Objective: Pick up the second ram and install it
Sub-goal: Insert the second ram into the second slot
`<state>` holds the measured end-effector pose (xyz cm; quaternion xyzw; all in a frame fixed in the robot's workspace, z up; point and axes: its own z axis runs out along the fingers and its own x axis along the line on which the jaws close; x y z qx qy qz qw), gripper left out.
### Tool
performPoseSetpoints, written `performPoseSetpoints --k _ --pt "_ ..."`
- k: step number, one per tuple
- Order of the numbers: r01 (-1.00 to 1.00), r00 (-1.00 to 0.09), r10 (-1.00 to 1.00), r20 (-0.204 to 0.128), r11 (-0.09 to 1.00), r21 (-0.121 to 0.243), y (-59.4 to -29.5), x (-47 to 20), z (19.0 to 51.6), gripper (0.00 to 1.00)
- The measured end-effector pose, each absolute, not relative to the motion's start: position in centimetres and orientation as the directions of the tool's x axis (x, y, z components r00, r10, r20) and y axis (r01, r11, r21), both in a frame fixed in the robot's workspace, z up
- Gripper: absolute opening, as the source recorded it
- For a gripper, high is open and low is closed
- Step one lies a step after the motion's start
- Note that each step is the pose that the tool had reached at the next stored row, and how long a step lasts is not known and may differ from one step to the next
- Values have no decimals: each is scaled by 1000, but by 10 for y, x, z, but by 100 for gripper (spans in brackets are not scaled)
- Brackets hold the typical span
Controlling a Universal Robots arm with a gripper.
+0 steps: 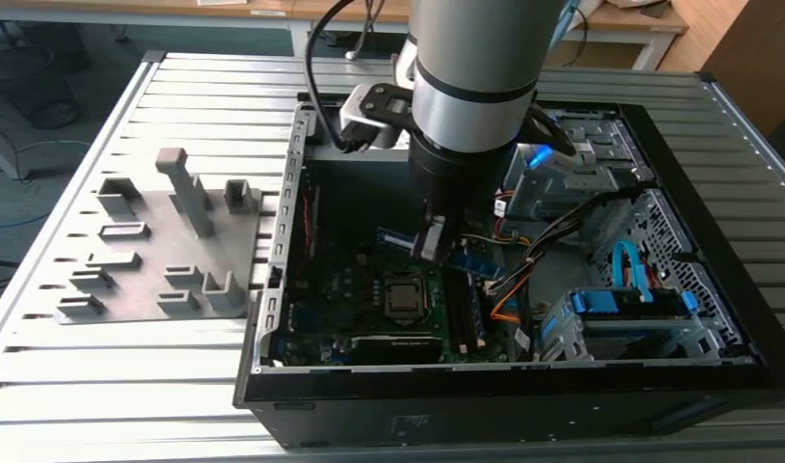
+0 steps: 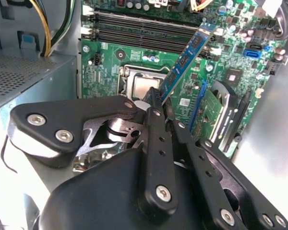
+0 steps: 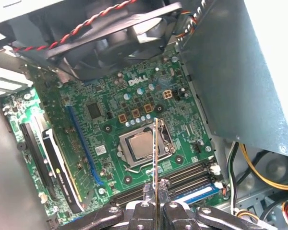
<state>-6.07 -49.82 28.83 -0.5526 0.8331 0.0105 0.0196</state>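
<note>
Gripper [image 2: 159,101] clenched on the second ram [image 2: 185,60], held over the mobo [image 3: 110,105] by the CPU socket [image 3: 141,146]. RAM slots [image 2: 144,31] just beside it.

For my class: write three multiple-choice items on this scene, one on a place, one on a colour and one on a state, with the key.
1. Where is the grey tray?
A. on the table, at the exterior view's left of the case
B. inside the case
C. on top of the case

2. What colour is the motherboard?
A. red
B. green
C. white

3. How is the gripper?
A. open
B. shut, empty
C. shut on the ram

Key:
1 A: the tray lies on the slatted table beside the case.
2 B: the board is green in both wrist views.
3 C: the gripper clamps the ram above the board.
</note>
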Motion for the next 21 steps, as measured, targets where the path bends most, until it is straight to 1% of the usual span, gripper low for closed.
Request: performPoseSetpoints --k 21 --pt "-846 -532 -846 -44 533 -4 -498 -61 288 14"
